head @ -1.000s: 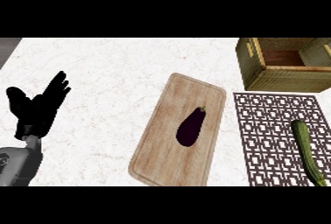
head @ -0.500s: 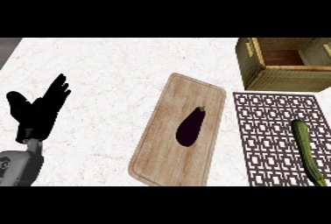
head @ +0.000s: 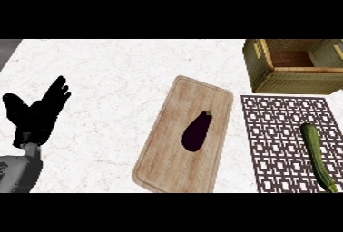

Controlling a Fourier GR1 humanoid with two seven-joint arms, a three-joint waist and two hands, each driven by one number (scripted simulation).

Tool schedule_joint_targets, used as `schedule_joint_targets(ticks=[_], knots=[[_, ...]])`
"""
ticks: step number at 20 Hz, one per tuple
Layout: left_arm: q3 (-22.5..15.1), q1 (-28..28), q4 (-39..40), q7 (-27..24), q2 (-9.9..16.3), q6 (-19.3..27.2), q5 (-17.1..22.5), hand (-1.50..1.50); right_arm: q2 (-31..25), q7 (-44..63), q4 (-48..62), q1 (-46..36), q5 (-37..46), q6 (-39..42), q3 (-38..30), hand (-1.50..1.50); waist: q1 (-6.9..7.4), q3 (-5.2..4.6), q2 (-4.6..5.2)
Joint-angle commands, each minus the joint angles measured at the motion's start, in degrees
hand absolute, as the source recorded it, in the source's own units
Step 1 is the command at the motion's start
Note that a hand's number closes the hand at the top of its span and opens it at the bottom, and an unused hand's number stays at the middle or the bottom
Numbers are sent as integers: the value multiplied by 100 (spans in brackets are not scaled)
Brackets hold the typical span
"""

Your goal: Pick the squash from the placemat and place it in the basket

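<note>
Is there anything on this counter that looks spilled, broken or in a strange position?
Nothing stands out. The eggplant lies on the cutting board, the green squash lies on the placemat near its right edge, and the basket stands upright.

Bright, even light; soft shadows.

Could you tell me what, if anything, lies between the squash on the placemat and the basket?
Nothing visible does. The squash lies along the placemat's right side, and the basket stands just beyond the mat's far edge, with only bare mat between them.
</note>
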Motion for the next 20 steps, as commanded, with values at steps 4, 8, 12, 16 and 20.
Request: schedule_joint_targets(ticks=[4, 8, 12, 16, 20], knots=[[32, 165, -30, -131, 9, -170, -103, 0, 717, -1528, 646, 225, 731, -653, 605, -150, 73, -4, 13], [116, -128, -169, 319, 57, -127, -77, 0, 1093, -1617, 895, 41, 757, -921, 957, -150, 69, -5, 5], [39, 62, -154, 72, -210, -57, -212, 0, 1538, -1631, 1240, -201, 801, -1121, 1254, -150, 67, -8, 3], [135, 1, -107, 123, -179, -252, -207, 0, 1718, -1371, 1446, -513, 1582, -1490, 1805, -150, 79, -9, 8], [324, 121, -280, 214, -238, -200, -238, 0, 1732, -1489, 1696, -587, 1925, -1515, 1866, -150, 55, -10, -2]])
